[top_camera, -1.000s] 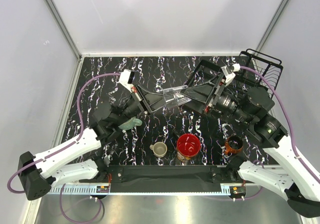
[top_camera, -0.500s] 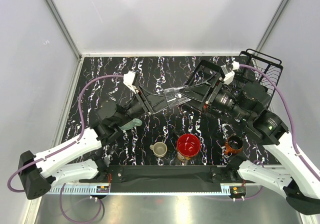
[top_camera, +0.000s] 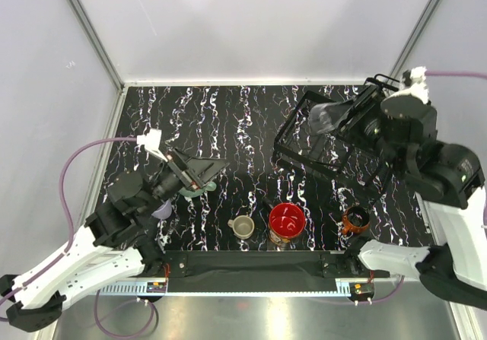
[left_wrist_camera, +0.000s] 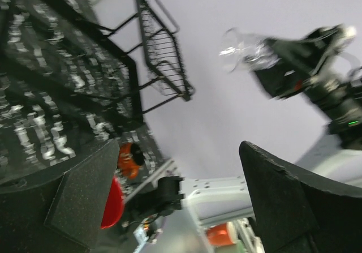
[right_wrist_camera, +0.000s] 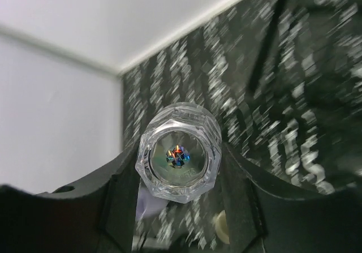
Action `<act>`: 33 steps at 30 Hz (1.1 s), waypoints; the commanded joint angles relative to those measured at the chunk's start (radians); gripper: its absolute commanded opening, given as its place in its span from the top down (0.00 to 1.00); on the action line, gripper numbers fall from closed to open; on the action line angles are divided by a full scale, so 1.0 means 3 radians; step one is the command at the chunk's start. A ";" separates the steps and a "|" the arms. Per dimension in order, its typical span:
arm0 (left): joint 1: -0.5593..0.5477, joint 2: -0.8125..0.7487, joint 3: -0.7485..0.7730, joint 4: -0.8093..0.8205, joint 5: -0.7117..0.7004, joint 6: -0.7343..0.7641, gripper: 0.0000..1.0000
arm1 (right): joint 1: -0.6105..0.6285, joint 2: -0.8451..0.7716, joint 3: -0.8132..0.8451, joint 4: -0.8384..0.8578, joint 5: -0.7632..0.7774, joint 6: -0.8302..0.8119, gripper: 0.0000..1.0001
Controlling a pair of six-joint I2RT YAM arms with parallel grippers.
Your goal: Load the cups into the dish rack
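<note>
My right gripper (right_wrist_camera: 180, 154) is shut on the clear glass (right_wrist_camera: 178, 159), base toward the camera. In the top view it (top_camera: 321, 119) hangs over the black wire dish rack (top_camera: 358, 161). My left gripper (top_camera: 202, 170) is open and empty over the teal-green mug (top_camera: 199, 193), with the lavender tumbler (top_camera: 161, 209) beside it. The beige mug (top_camera: 243, 227), the red-inside dark mug (top_camera: 287, 220) and the small orange mug (top_camera: 355, 219) stand near the front edge. The left wrist view shows the held glass (left_wrist_camera: 243, 49) across from the open left gripper (left_wrist_camera: 180, 151), and the rack (left_wrist_camera: 161, 49).
White walls enclose the black marbled table (top_camera: 228, 119) on three sides. The rack stands at the back right, up against the right wall. Both arm bases and a black bar (top_camera: 251, 262) run along the near edge.
The left gripper opened, let go of the clear glass and pulled back left and down over the teal mug. The right gripper kept the glass and swung it right, over the rack.
</note>
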 commanded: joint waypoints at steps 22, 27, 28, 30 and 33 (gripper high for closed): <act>-0.0009 -0.1408 -0.0615 -0.1471 0.0280 0.0019 0.06 | -0.2656 0.2080 0.1236 -0.0145 0.0128 -0.0941 1.00; -0.0009 -0.1537 -0.0657 -0.1517 0.0356 0.0085 0.06 | -0.2661 0.2315 0.1210 -0.0236 0.0271 -0.0931 1.00; -0.0009 -0.1522 -0.0626 -0.1543 0.0367 0.0141 0.06 | -0.2661 0.2336 0.1221 -0.0277 0.0286 -0.0860 1.00; -0.0009 -0.1476 -0.0534 -0.1640 0.0357 0.0207 0.06 | -0.2661 0.2387 0.1211 -0.0288 0.0291 -0.0849 1.00; -0.0009 -0.1409 -0.0457 -0.1712 0.0337 0.0315 0.06 | -0.2686 0.2398 0.1068 -0.0211 0.0373 -0.0849 1.00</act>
